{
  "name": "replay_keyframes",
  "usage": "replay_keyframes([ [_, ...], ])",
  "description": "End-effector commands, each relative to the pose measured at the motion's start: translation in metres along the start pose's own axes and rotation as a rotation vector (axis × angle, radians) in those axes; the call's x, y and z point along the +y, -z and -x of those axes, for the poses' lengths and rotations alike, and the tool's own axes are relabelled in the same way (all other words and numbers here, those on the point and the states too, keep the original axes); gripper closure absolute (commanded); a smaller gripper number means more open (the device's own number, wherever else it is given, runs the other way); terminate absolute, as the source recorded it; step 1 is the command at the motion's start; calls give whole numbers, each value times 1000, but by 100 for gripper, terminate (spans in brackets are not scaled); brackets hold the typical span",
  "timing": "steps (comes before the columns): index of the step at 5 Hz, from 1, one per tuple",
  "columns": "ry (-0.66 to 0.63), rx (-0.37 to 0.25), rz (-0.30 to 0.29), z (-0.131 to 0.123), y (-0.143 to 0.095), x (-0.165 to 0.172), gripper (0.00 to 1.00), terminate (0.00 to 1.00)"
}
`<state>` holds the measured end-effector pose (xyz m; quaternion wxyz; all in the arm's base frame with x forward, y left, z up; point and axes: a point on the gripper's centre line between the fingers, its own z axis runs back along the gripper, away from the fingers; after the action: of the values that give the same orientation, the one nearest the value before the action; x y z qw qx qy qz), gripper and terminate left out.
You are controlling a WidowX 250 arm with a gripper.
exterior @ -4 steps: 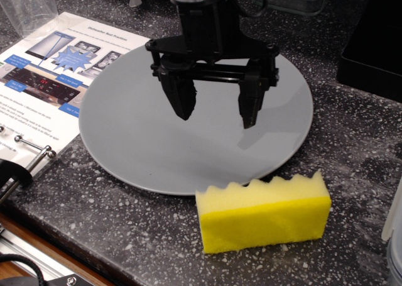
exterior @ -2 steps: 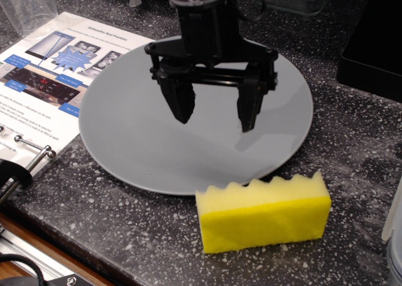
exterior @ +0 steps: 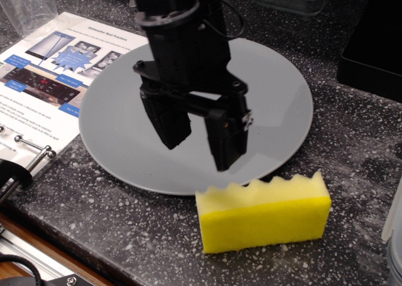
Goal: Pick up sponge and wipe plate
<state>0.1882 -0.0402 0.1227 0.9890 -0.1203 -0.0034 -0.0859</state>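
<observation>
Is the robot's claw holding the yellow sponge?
No, the gripper hangs open over the grey plate, while the sponge sits untouched on the dark counter.

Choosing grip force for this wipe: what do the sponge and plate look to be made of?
The bright yellow rectangular sponge looks like soft open-cell foam: porous matte faces, wavy paler top. The large round grey plate looks rigid, perhaps ceramic or melamine: smooth, matte, with only soft reflections.

printed leaflet [exterior: 44, 72], heading and blue labels too blurred to read
</observation>
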Motion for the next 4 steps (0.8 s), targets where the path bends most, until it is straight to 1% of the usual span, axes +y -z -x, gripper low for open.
replay_keyframes([
  [1, 134, -55, -76, 15, -3, -17, 0, 0],
  [2, 183, -70, -188, 8, 14, -21, 0, 0],
  [3, 223, -58, -201, 1, 33, -21, 0, 0],
  [4, 264, -16, -208, -8, 43, -22, 0, 0],
])
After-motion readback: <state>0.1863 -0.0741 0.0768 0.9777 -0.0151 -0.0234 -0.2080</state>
